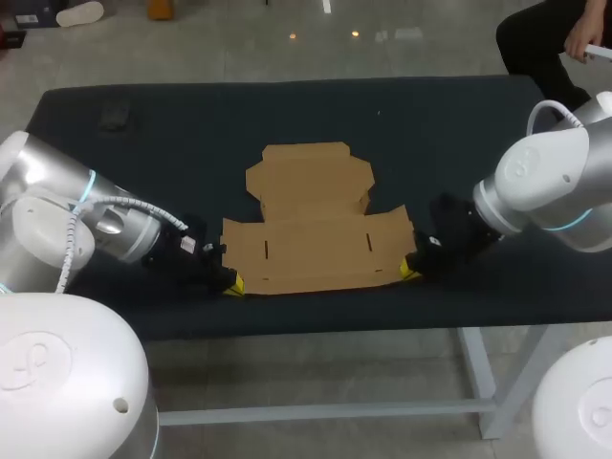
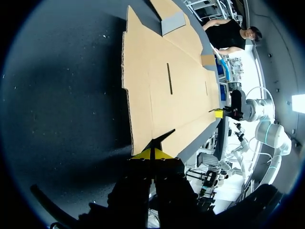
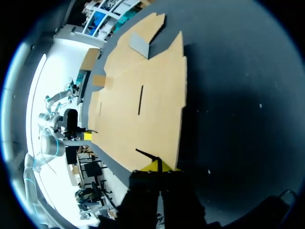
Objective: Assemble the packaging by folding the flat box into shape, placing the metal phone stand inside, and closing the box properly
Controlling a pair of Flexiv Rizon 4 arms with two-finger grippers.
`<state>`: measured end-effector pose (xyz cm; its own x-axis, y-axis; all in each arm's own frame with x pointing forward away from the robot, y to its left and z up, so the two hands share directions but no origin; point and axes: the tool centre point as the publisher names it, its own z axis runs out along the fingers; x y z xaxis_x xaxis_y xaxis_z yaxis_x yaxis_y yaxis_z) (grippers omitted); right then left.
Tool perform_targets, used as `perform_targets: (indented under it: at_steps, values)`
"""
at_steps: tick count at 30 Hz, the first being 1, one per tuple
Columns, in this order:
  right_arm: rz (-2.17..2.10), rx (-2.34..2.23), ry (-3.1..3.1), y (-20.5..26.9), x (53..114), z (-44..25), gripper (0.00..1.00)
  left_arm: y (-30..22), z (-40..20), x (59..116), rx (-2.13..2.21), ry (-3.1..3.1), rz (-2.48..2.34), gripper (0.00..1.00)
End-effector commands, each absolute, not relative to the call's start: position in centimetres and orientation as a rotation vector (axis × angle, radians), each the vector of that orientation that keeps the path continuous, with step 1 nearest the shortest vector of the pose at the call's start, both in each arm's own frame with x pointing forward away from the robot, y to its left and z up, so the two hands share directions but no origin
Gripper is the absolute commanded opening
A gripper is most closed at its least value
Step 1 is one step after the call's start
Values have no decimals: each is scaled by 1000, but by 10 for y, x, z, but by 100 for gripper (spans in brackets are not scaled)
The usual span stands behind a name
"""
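Box position: The box [image 1: 311, 239] is lying flat and unfolded near the middle of the counter [image 1: 459, 134]. Its long panel is running along the near side, and a narrower flap section is extending toward the far side.
Box relative to left tool: The near left corner of the box is meeting the left tool [image 1: 232, 284]. The rest of the sheet is stretching away ahead of the tips.
Box relative to right tool: The near right corner of the box is meeting the right tool [image 1: 409, 271], with the sheet likewise spreading out ahead of it.
Left tool state: The yellow tips are pressing together with only a thin seam between them. The corner edge of the box is running into that seam, so the tool is clamping the box corner.
Right tool state: The tips are pressing together in the same way, pinching the opposite box corner.
Tool spacing: The two tools are facing each other across the width of the box, well apart.
Other: A small dark item [image 1: 115, 117] is resting at the far left of the counter, well apart from the box. Its type cannot be told.
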<state>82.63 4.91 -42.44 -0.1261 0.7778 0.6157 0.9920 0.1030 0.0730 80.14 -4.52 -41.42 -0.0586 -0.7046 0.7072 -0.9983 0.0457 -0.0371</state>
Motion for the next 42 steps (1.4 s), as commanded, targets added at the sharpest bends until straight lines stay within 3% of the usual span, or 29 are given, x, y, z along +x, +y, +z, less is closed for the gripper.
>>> perform_targets:
  at_steps: [1, 42]
  values:
    - [-674, -1727, -1967, 50, 826, -422, 0, -48, -412, 802, 1708, -1824, 741, 0]
    - [-657, -1775, -2010, 66, 824, -409, 0, -67, -390, 796, 1711, -1936, 716, 0]
